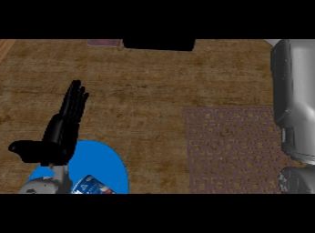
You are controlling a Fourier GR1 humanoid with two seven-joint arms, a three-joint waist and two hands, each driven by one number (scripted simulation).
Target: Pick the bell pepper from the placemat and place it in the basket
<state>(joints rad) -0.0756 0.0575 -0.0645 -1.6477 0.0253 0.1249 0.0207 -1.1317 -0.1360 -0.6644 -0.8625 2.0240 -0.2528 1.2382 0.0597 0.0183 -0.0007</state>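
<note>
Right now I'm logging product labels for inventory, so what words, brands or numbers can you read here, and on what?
No text is readable.
The small packet on the blue plate, beside the left hand, has white and red markings, too blurred to read.
The placemat shows only a woven pattern.

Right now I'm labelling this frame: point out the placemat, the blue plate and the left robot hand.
placemat (231, 150): head view, on its bare woven middle.
blue plate (109, 166): head view, on its bare right part.
left robot hand (63, 132): head view, on the palm.
</note>
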